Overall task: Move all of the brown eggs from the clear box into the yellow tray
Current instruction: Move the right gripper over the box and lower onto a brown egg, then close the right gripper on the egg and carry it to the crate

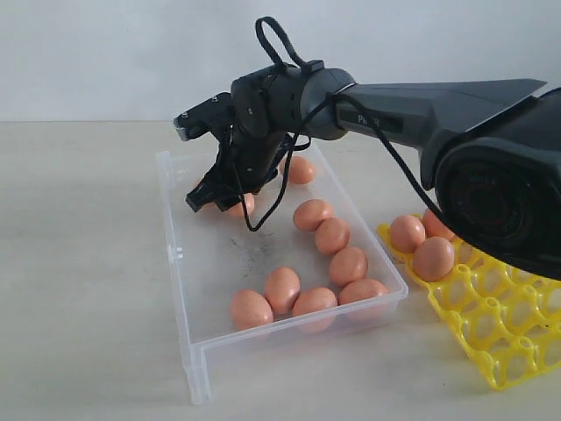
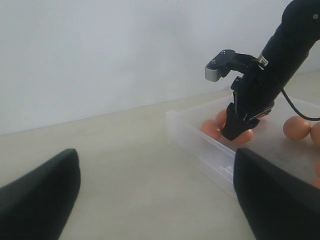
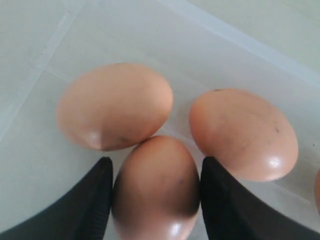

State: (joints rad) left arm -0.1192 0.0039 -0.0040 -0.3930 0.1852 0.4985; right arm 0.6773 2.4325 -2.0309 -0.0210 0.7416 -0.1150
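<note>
- Right hand (image 1: pixel 215 200) is at the far end of the clear box (image 1: pixel 180 263), its fingers (image 3: pixel 95 200) pinching the flanks of one egg (image 3: pixel 155 190). Left hand (image 2: pixel 155 167) hangs spread and empty over the worktop (image 2: pixel 125 150).
- Two neighbour eggs (image 3: pixel 115 105) crowd the pinched egg, one apparently touching it. A lift may roll or knock them.
- The shell is smooth, so a weak pinch risks a slip and a hard one a crack.
- Slack black cable (image 1: pixel 263 219) hangs low and could drag across eggs.
- The likely route to the yellow tray (image 1: pixel 491 324) crosses the other brown eggs (image 1: pixel 333 235). A drop there could break several.
</note>
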